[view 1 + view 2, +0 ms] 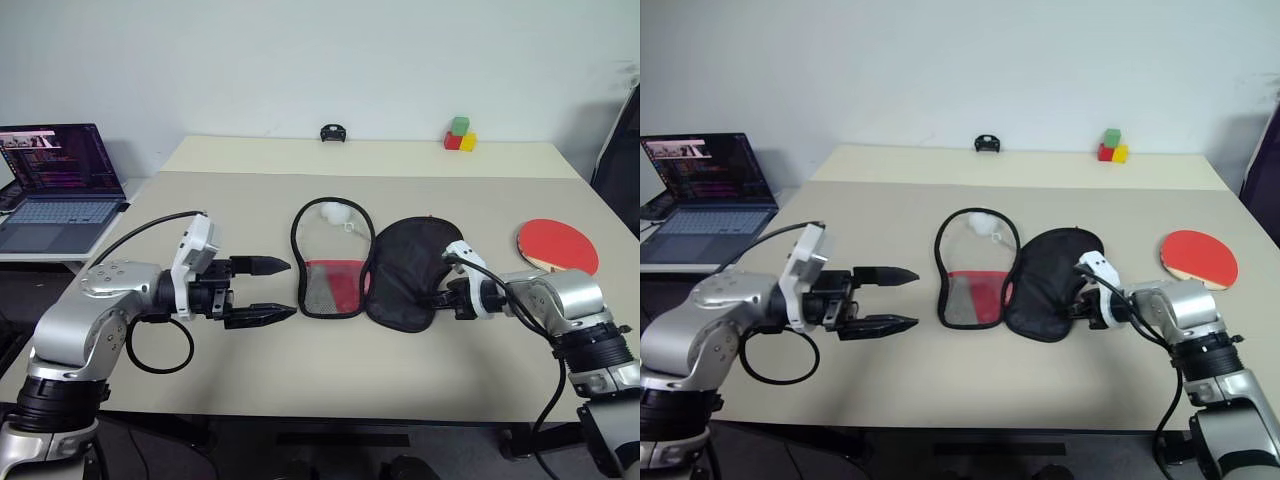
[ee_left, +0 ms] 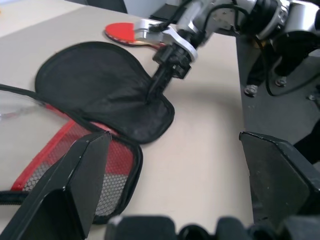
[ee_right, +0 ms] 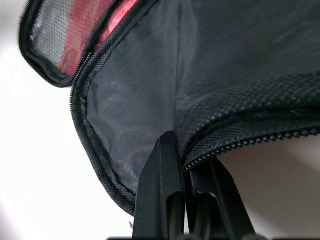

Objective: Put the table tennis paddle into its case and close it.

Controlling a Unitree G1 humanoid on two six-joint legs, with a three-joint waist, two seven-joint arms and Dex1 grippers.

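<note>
Beige laminate covers our bench, the broadest thing before us, with a second pale top butted against its far edge. On a lower surface to our left stands an open laptop, its screen lit.

At the middle of the bench lies the case, unzipped and spread flat in two halves. Its left half is the see-through mesh panel with black rim and red patch; its right half is plain black fabric. Neither half holds the paddle. Something small and white shows at the far end of the mesh half, though we cannot tell whether it lies in the case or under it.

Off to the right, well apart from the case and near the bench's right edge, rests the table tennis paddle, red face up, its wooden handle partly hidden behind our right arm.

Our left pincer hovers just left of the mesh half, its two black fingers spread wide and gripping nothing. Our right pincer is pressed together on the zippered rim of the black half, at its near right corner.

Far back sit a small black object and a cluster of red, green and yellow blocks.
</note>
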